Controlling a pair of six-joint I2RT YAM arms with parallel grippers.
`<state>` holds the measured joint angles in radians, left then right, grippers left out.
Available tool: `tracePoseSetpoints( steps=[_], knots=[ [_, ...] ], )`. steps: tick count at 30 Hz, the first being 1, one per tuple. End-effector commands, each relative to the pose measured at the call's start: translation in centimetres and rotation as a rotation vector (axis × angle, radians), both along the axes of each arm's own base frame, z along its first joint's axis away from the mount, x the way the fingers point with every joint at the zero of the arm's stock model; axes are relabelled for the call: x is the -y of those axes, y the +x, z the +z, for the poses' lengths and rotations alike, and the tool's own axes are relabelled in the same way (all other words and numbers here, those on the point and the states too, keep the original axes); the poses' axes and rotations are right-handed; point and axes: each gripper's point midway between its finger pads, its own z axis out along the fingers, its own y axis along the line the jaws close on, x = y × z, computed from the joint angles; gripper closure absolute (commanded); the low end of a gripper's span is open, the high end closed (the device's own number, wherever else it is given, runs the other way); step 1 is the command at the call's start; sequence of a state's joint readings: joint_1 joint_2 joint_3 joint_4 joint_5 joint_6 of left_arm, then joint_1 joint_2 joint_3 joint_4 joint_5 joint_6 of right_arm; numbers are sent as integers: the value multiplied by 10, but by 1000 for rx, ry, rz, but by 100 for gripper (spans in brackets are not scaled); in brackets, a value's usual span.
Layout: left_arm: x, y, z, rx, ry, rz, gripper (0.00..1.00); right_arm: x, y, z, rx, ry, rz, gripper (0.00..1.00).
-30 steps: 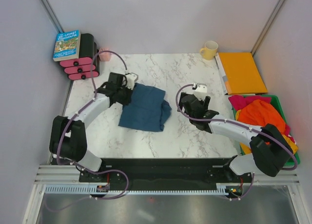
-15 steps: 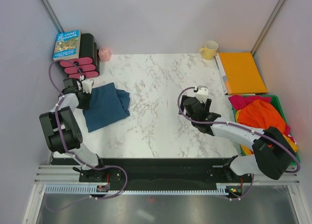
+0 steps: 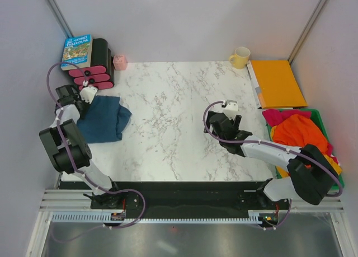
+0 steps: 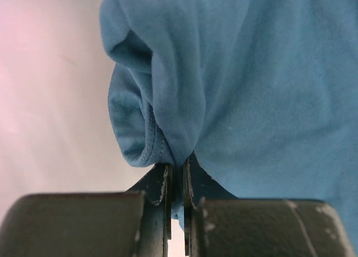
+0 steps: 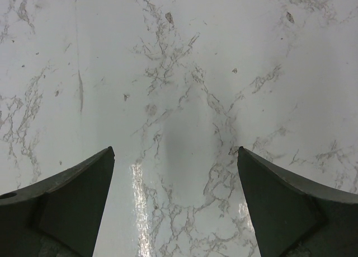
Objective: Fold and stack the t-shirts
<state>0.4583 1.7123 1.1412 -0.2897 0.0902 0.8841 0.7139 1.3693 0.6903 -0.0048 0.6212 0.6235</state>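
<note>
L side: left jaws pressed nearly together, pinching a bunched fold of the teal t-shirt [image 4: 268,89]; cloth wedged right between the tips in the wrist view. From the top view the teal t-shirt [image 3: 103,120] lies as a compact bundle at the far-left edge of the bench [image 3: 168,89], w/ the pinched corner at its upper left. My read: I hold it by that corner so the bundle sits off to the side, prob as the base of the stack, leaving the middle free for folding. Can't tell how neat the fold is.

R side: right jaws spread wide, nothing between them, only bare marble below. They hang mid-right, between the teal bundle and the green bin [image 3: 320,115], so well placed to reach for the next one.

Orange t-shirt [image 3: 299,131] and pink t-shirt [image 3: 277,116] sit heaped in the bin, unfolded, i.e. most of the job is left.
</note>
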Motion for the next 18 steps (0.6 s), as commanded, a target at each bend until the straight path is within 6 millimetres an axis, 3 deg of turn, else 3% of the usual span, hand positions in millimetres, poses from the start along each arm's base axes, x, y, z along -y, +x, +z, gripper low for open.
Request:
tracePoseSetpoints(
  steps=[1, 5, 9, 13, 14, 15, 17, 18],
  knots=[
    [-43, 24, 30, 75, 187, -64, 98, -8, 2, -1, 14, 36, 2, 2],
    [-62, 23, 12, 44, 232, -61, 98, -10, 3, -1, 12, 33, 8, 2],
    [-66, 19, -3, 24, 211, -47, 98, -10, 3, -2, 10, 28, 8, 2],
    [-69, 22, -4, 49, 202, -6, 98, -12, 5, -7, -3, 22, 10, 2],
    [-71, 24, -2, 57, 204, 10, 93, -15, 5, -7, -5, 29, 15, 2],
    [-74, 25, 3, 77, 204, 33, 73, -17, 4, -8, -8, 30, 19, 2],
    [-72, 29, 22, 162, 169, 54, 49, -23, 4, -9, -14, 36, 40, 2],
    [-71, 28, 28, 191, 147, 55, 30, -26, 4, -11, -20, 31, 55, 2]
  ],
)
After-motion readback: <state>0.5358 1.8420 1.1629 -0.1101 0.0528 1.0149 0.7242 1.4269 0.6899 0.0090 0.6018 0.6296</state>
